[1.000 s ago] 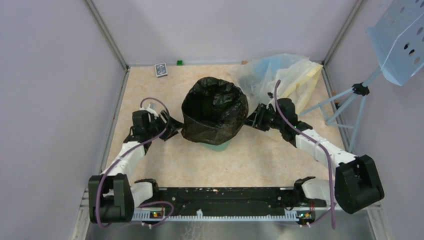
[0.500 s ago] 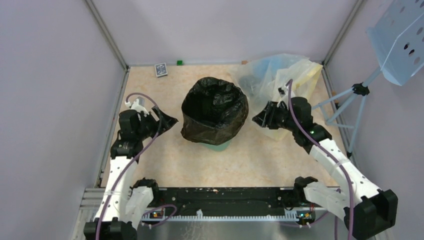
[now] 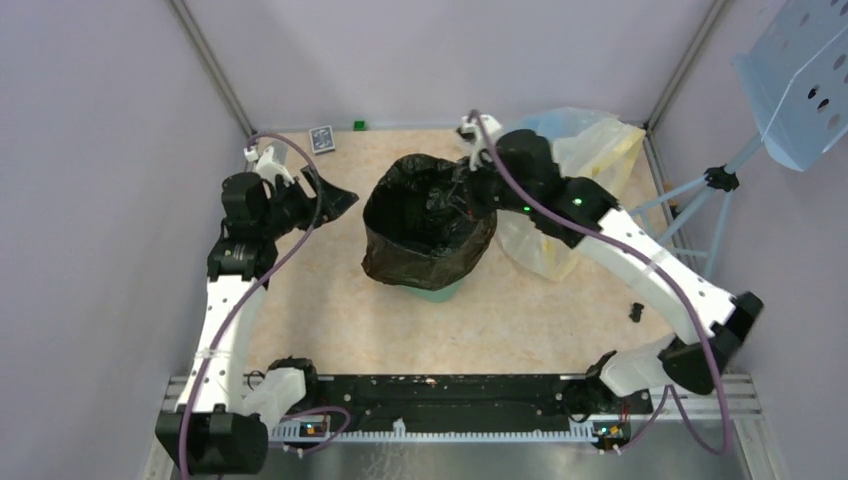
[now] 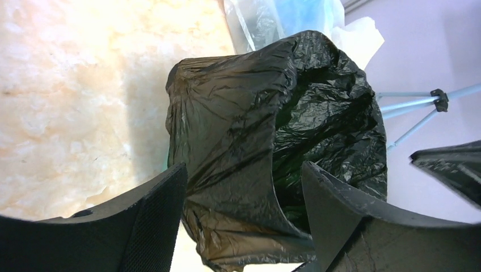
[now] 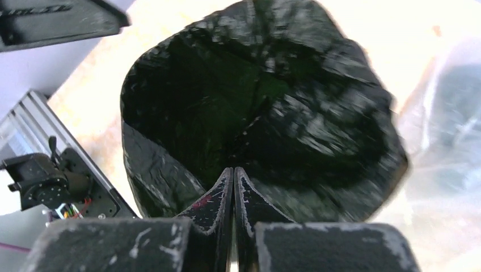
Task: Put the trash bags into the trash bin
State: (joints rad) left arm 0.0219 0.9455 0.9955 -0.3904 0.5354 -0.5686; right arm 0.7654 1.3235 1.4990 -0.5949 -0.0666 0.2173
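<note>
The black trash bag (image 3: 428, 225) is draped over the mint-green trash bin (image 3: 436, 293), mouth open upward; only the bin's base shows below the plastic. My left gripper (image 3: 328, 195) hangs open to the left of the bag, apart from it. In the left wrist view the bag (image 4: 266, 130) fills the space beyond the spread jaws of the left gripper (image 4: 244, 175). My right gripper (image 3: 468, 196) is over the bag's back right rim. In the right wrist view the right gripper (image 5: 233, 170) is shut above the dark opening of the bag (image 5: 249, 96), with nothing visible between the fingers.
Clear and yellowish plastic bags (image 3: 590, 150) lie at the back right, under my right arm. A blue perforated tray on a tripod (image 3: 800, 70) stands inside the right wall. A card box (image 3: 321, 139) and a green cube (image 3: 359, 125) sit by the back wall. A small black piece (image 3: 635, 311) lies on the right.
My right arm swung from beside the bag's right side up over its back right rim, and its jaws closed. My left arm lifted, jaws open.
</note>
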